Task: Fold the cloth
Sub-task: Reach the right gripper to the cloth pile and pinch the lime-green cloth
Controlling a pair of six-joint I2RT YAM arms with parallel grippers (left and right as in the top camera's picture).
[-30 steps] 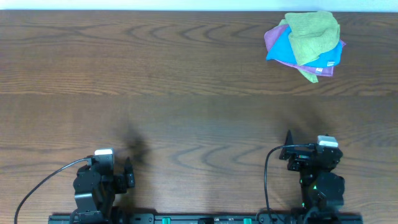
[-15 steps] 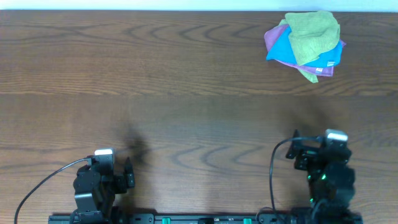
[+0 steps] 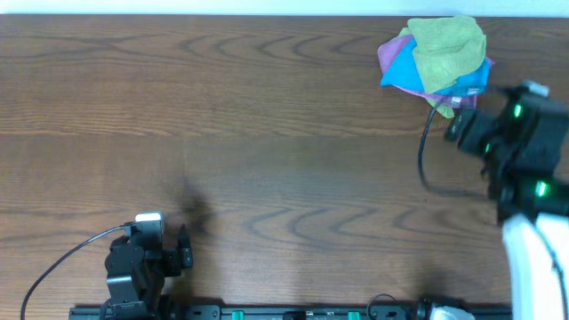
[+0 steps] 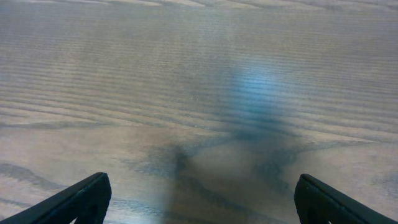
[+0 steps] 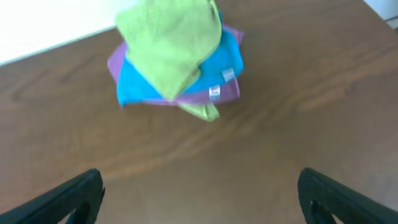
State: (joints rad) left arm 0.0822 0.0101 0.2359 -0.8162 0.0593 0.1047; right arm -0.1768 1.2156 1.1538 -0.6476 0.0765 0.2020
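Green cloth heaped on a pile, not yet taken up.
The cloth (image 5: pixel 171 46) was found crumpled on top of the blue cloth (image 5: pixel 143 84), with the purple cloth (image 5: pixel 205 94) under that, at the table's (image 3: pixel 267 133) far right. It was judged light, soft and limp, best pinched at a loose edge overhanging the blue cloth. No container was seen. The right gripper (image 5: pixel 199 193) was spread wide near the blue cloth. The left gripper (image 4: pixel 199 199), also wide, was well apart from it.
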